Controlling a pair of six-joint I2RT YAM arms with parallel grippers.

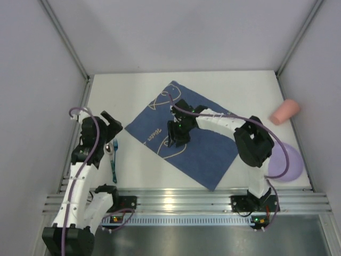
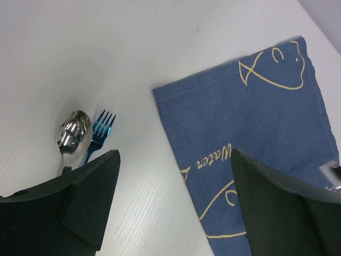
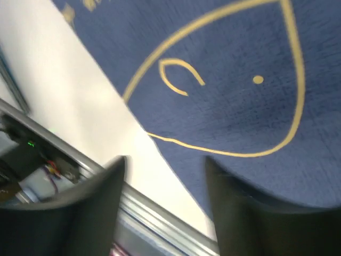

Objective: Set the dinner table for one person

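Note:
The white dinner table (image 1: 128,90) carries a blue cloth mat (image 1: 186,133) with cream whale outlines, lying askew in the middle. My right gripper (image 1: 175,137) hovers over the mat's left part, half closed and empty; its view shows the mat (image 3: 229,69) close below and the gripper (image 3: 165,208) over the mat's edge. My left gripper (image 1: 111,122) is open and empty over bare table left of the mat. A silver spoon (image 2: 72,133) and a blue fork (image 2: 101,130) lie side by side near my left gripper (image 2: 176,208), and show in the top view (image 1: 112,156).
A pink cup (image 1: 284,112) lies on its side at the right edge. A lilac bowl (image 1: 286,162) sits at the front right, partly behind the right arm. The ridged aluminium rail (image 1: 181,200) runs along the near edge. Grey walls enclose the other sides.

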